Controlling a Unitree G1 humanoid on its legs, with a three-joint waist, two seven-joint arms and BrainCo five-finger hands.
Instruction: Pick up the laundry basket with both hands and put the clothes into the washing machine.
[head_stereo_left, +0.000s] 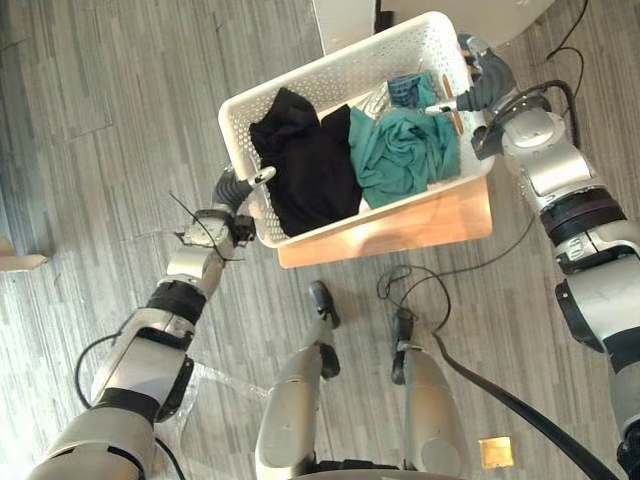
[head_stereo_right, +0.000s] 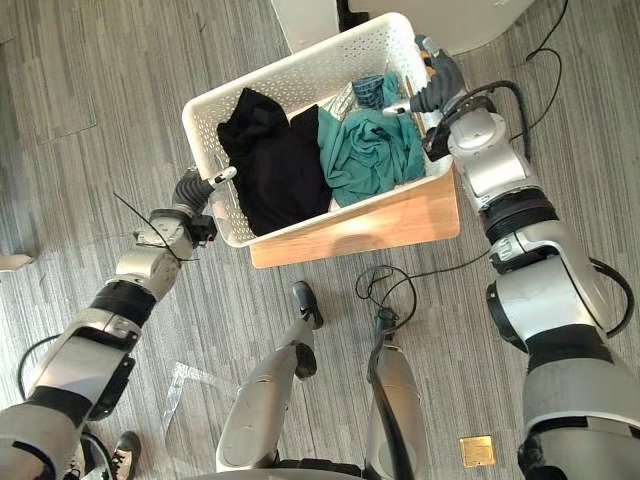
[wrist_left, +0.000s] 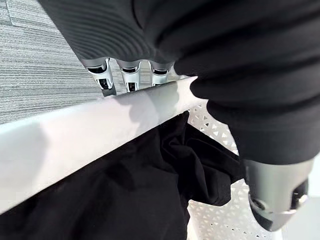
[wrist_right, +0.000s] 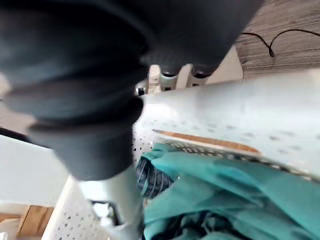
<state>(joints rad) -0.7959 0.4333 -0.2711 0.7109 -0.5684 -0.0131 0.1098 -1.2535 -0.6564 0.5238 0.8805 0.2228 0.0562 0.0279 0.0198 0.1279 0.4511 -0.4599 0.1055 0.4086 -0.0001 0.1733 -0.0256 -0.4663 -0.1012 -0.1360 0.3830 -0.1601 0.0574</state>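
A white perforated laundry basket (head_stereo_left: 300, 95) sits tilted over a wooden stand (head_stereo_left: 400, 225). A black garment (head_stereo_left: 310, 165) fills its left half, and a teal garment (head_stereo_left: 405, 150) with a bit of dark blue cloth (head_stereo_left: 405, 90) fills the right. My left hand (head_stereo_left: 235, 190) grips the basket's left end: fingers (wrist_left: 130, 75) go over the rim (wrist_left: 75, 130) on the outside, and the thumb (wrist_left: 275, 195) is inside above the black garment. My right hand (head_stereo_left: 480, 80) holds the right end the same way, with its thumb (wrist_right: 120, 200) inside beside the teal garment (wrist_right: 215, 195).
A white appliance (head_stereo_left: 345, 22) stands just beyond the basket's far side. The floor is grey wood planks. A clear plastic sheet (head_stereo_left: 215, 385) lies on it at the lower left, and a small brass floor plate (head_stereo_left: 497, 452) at the lower right.
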